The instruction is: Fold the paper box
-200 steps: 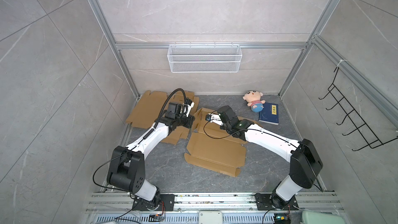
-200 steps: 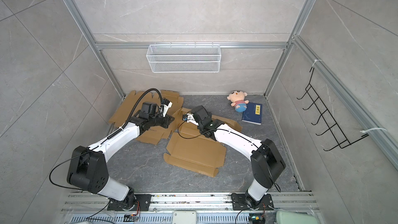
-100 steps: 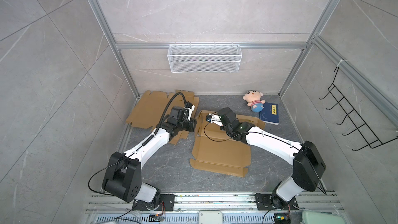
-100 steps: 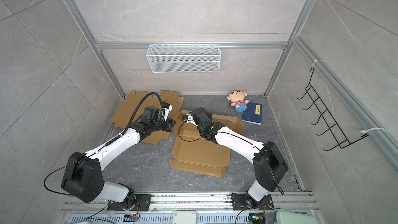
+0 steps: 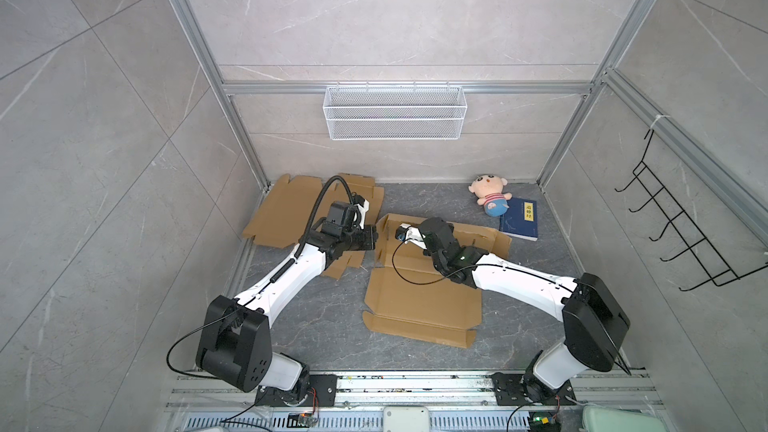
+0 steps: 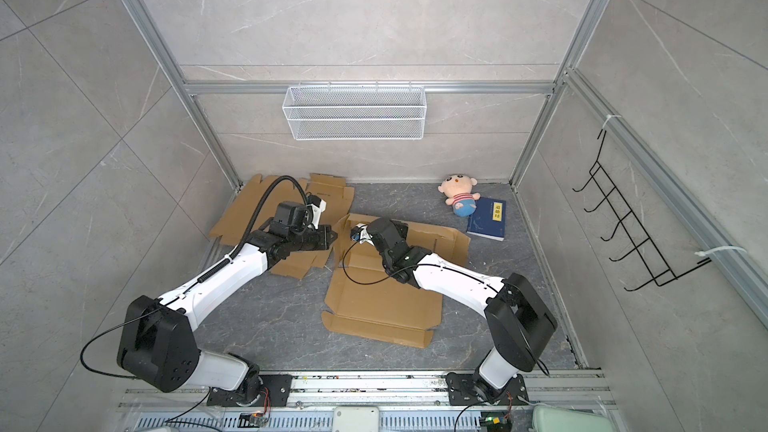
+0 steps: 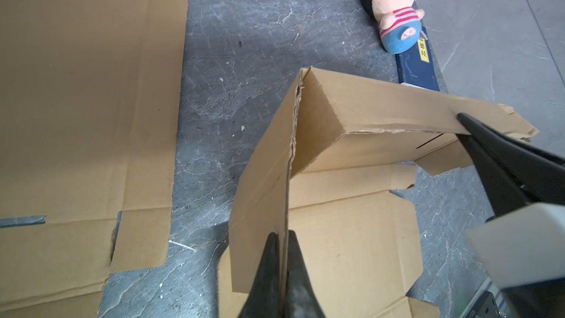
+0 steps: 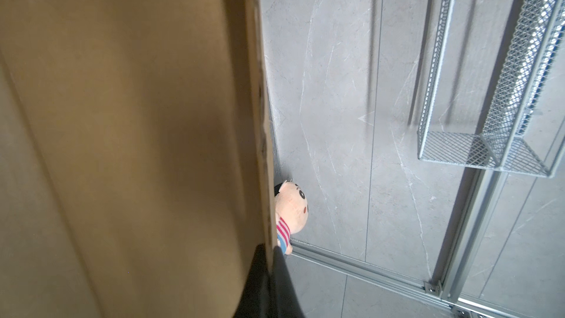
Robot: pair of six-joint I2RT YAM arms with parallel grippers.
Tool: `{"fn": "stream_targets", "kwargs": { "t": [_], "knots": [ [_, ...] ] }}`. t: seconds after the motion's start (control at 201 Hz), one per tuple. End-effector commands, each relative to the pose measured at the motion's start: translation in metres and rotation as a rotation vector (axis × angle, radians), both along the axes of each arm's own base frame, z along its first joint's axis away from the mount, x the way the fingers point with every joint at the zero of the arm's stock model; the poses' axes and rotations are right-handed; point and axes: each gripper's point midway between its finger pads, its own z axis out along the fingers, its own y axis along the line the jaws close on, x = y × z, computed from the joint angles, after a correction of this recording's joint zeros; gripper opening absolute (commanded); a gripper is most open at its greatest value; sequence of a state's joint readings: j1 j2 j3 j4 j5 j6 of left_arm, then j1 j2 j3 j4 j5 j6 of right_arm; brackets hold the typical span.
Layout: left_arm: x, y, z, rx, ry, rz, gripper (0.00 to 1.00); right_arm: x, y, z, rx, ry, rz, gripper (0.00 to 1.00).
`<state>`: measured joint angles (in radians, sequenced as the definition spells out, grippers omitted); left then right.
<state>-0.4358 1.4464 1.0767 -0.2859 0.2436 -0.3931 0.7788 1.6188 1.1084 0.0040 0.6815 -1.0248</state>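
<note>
Two raised paper box [image 7: 351,240] walls sit clamped inside the left pincer [image 7: 282,238] and right pincer [image 8: 272,250] respectively.

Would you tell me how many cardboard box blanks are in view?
2. A flat blank lies back left, partly under the left arm; a half-raised blank lies in the middle.

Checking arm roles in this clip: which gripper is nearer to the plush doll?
Right. The right gripper clamps the raised rear flap of the cardboard box, on the side toward the plush doll; the left gripper clamps its left flap, farther away.
</note>
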Motion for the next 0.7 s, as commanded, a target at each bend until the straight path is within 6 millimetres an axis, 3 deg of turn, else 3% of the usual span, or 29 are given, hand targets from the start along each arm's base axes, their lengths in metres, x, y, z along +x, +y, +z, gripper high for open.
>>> {"fn": "stream_targets", "kwargs": {
  "t": [0.0, 0.08, 0.249, 0.328, 0.538, 0.692],
  "knots": [
    [-0.012, -0.002, -0.006, -0.057, 0.077, 0.009, 0.02, 0.0, -0.008, 0.01, 0.004, -0.031, -0.031, 0.0],
    [-0.016, -0.005, -0.011, -0.105, 0.12, 0.036, 0.03, 0.001, -0.008, 0.01, 0.003, -0.029, -0.034, 0.0],
    [-0.028, -0.002, -0.042, -0.131, 0.188, 0.076, 0.06, 0.0, -0.01, 0.007, 0.01, -0.025, -0.048, 0.0],
    [-0.032, 0.003, -0.045, -0.127, 0.18, 0.088, 0.07, -0.002, -0.012, 0.005, 0.01, -0.03, -0.054, 0.0],
    [-0.031, -0.001, -0.022, -0.146, 0.096, 0.031, 0.21, -0.008, -0.012, 0.005, 0.038, -0.062, -0.015, 0.0],
    [-0.027, 0.006, 0.005, -0.131, 0.036, -0.042, 0.39, -0.011, -0.012, -0.003, 0.027, -0.044, 0.03, 0.0]
  ]
}}
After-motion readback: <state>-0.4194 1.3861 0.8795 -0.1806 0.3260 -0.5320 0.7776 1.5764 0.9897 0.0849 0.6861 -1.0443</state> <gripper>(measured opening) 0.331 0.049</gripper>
